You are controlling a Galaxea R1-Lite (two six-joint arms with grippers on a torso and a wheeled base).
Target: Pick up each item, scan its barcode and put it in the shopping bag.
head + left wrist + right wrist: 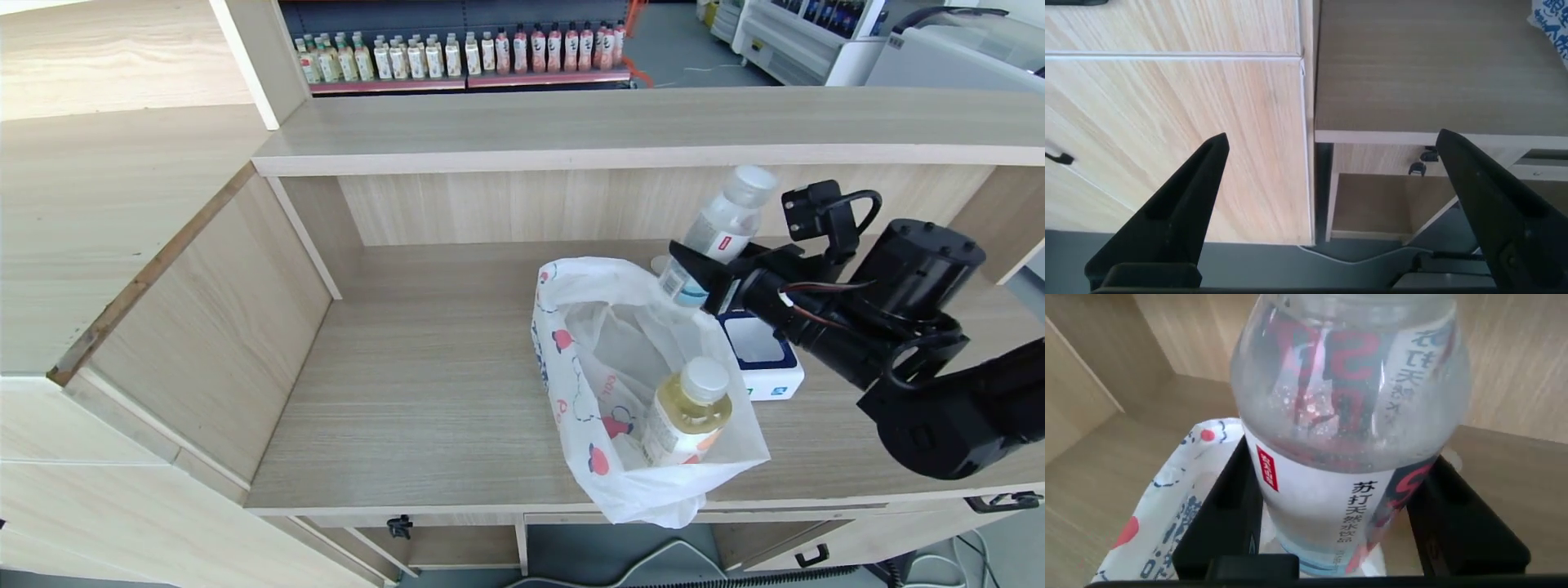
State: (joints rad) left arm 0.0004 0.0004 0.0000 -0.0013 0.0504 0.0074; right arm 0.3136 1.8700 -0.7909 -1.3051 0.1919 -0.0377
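Clear bottle sits clamped in your right gripper, tilted at the shopping bag's rim. Looks like the bagging step; next, swing it over the bag's mouth. Left gripper hangs spread, empty.

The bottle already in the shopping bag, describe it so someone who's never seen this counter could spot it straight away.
On the wooden counter sits an open white shopping bag printed with red and blue shapes. The bottle sits inside it, white cap up. Its pale yellow liquid sets it apart from the clear bottle held by the right gripper.
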